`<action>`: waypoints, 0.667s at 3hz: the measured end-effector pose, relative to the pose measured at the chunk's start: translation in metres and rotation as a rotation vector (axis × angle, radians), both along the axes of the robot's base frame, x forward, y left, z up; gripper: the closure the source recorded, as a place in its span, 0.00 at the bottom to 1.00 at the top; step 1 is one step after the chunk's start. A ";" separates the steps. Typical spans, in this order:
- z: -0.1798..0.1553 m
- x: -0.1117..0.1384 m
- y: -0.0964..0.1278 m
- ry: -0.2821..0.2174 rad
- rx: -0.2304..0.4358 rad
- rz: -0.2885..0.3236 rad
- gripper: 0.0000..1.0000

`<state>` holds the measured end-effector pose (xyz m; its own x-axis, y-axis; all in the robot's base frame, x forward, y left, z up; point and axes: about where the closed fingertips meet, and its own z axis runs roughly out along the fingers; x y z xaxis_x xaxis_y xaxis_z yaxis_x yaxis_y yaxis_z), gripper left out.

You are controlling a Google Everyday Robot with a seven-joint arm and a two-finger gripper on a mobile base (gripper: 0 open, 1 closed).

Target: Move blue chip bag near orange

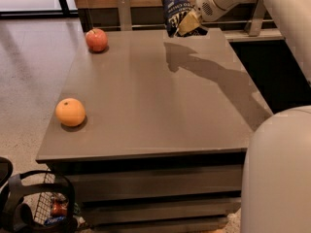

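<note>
The gripper [187,25] sits at the far side of the table [160,106], closed on the lower right part of the blue chip bag [173,12]. The bag hangs in the air, clear of the tabletop; its shadow [177,57] falls on the surface below, apart from it. Holding it this high probably keeps the crumpled foil from dragging during transport. The orange [70,112] rests near the front-left edge, well apart from the bag. An apple [96,39] sits at the far-left corner and is not the target. The carry is only beginning: the next move calls for a diagonal pass across the table, setting the bag down beside the orange without bumping it.
</note>
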<state>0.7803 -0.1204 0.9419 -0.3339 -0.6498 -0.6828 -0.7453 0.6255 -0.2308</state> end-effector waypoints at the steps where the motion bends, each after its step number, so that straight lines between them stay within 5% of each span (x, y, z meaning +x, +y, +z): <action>1: 0.023 -0.032 -0.003 0.018 0.005 0.037 1.00; 2: 0.042 -0.090 -0.001 0.063 0.037 0.090 1.00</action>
